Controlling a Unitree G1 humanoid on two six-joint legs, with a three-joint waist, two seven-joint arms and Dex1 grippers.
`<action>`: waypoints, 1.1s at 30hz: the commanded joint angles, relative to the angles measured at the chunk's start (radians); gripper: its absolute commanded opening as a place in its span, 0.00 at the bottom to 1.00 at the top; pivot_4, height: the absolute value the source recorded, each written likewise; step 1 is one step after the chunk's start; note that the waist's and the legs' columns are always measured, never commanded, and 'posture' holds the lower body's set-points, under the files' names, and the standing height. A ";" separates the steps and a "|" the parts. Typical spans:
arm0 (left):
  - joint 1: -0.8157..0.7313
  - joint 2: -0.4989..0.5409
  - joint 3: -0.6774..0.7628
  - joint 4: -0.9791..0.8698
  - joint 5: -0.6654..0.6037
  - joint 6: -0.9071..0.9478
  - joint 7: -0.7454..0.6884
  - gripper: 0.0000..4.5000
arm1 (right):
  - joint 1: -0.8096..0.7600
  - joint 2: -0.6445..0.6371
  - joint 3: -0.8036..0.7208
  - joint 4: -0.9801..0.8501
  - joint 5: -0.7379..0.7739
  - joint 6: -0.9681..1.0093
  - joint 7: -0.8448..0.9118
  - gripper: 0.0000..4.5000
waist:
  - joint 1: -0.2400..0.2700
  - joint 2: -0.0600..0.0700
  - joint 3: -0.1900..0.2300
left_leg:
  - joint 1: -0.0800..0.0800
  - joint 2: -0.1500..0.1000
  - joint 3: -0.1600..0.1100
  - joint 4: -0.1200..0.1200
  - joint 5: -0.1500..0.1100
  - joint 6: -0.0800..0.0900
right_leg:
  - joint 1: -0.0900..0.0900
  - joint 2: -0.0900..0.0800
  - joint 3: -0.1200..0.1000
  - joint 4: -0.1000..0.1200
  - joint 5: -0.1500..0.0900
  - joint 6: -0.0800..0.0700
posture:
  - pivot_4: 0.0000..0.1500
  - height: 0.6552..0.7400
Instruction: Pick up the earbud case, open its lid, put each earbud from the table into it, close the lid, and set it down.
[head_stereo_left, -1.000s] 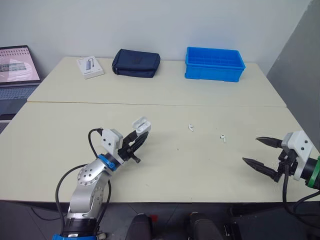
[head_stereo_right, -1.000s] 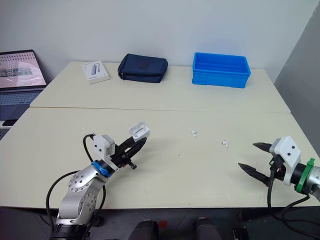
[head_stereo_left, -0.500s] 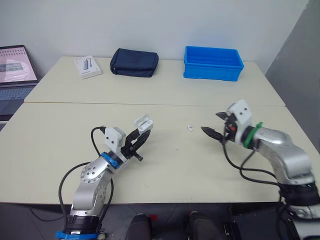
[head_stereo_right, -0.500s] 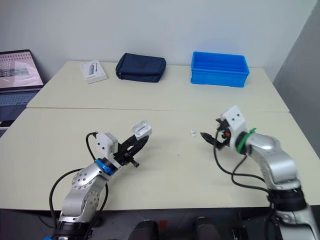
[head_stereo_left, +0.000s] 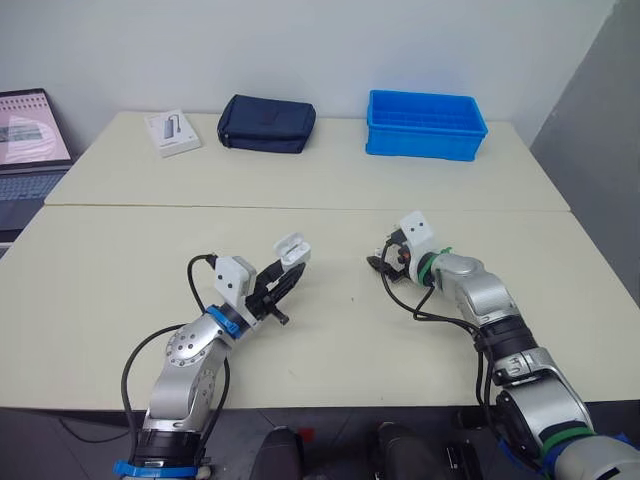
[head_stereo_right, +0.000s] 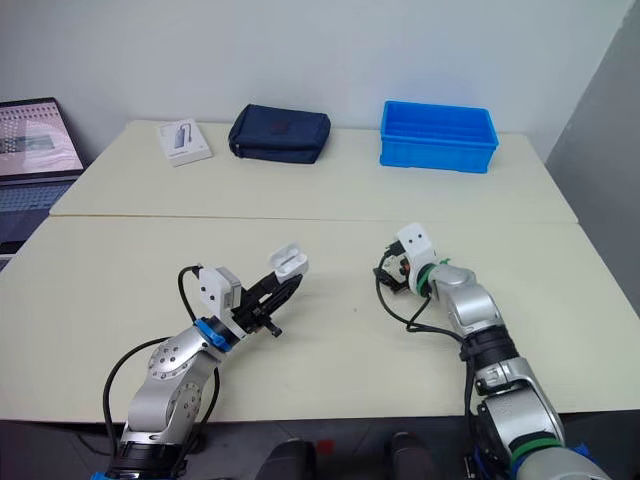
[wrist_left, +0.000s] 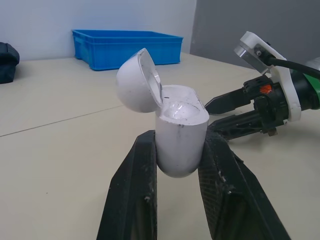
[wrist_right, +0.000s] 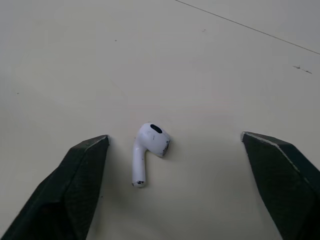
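I'm running the left gripper with its two black fingers clamped on the earbud case, squeezing the rounded lower half from both sides and holding it up off the table on the robot's left side. The case is sitting upright in the grip and its lid is hanging open, tipped back on its hinge. Can't really tell from my feeds what's sitting inside the wells. Over on the other side I'm hovering the right gripper low over the middle of the table with its fingers spread wide apart, gripping nothing. One white earbud is lying flat on the tabletop right between those two fingertips, closer to one of them and touching neither. From the left wrist camera I'm seeing the right gripper pointing in toward the case, near it but apart. Along the far edge of the table there's a blue bin, a dark pouch and a small white box, with a laptop off to the left.
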 joint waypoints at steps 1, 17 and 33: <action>0.004 -0.001 -0.003 -0.029 0.005 -0.029 -0.003 0.16 | 0.005 0.003 0.004 -0.004 -0.022 -0.015 0.001 0.71 | 0.000 0.000 0.000 | 0.000 0.000 0.000 0.000 0.000 0.000 | 0.000 0.000 0.000 0.000 0.000 0.000 | 1.00 1.00; 0.032 0.003 -0.004 -0.058 0.007 -0.012 -0.011 0.16 | 0.137 -0.198 0.100 -0.393 0.047 0.029 0.364 0.09 | 0.004 0.000 0.000 | -0.001 0.000 0.000 -0.001 0.000 0.000 | 0.000 0.000 0.000 -0.003 0.000 0.001 | 1.00 1.00; 0.131 0.013 -0.026 -0.217 -0.004 0.062 0.009 0.16 | 0.343 -0.769 0.126 -0.383 -0.007 -0.498 0.984 0.09 | -0.002 0.001 0.001 | 0.003 0.000 0.002 0.001 0.000 0.000 | 0.002 -0.001 0.001 -0.003 -0.003 -0.006 | 1.00 1.00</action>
